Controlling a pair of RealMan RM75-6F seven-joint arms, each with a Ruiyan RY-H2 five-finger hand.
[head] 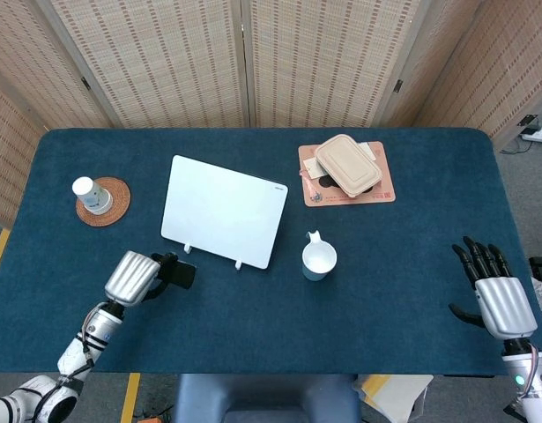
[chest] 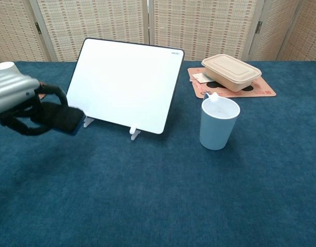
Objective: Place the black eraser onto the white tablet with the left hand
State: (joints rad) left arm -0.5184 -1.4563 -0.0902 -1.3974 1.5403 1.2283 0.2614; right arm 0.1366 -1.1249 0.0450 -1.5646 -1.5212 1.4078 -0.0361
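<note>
Left hand (head: 137,278) sits lower left in the head view, fingers wrapped around the black eraser (head: 180,272). Eraser is held off the tabletop (head: 271,335), just left of the tablet's near corner. Chest view shows the same grip at the left edge of frame: eraser (chest: 62,118) held between dark fingers (chest: 29,121), close to the tablet's lower left stand foot but not on the tablet.

White tablet (head: 223,210) is center-left, propped tilted on two small white feet (the chest view shows the lean clearly) (chest: 124,85). Nothing on its face.

Right hand (head: 493,286) is at the lower right of the head view, fingers spread and straight, holding nothing, well apart from everything else. Not in the chest view.

Other items: white mug (head: 319,258) just right of the tablet's near edge, paper cup (head: 90,194) on a round coaster (head: 110,205) at the left, beige lidded food box (head: 348,165) on a pinkish mat (head: 381,189) upper right of center. Woven screen panels (head: 253,53) run along the top of the frame.
</note>
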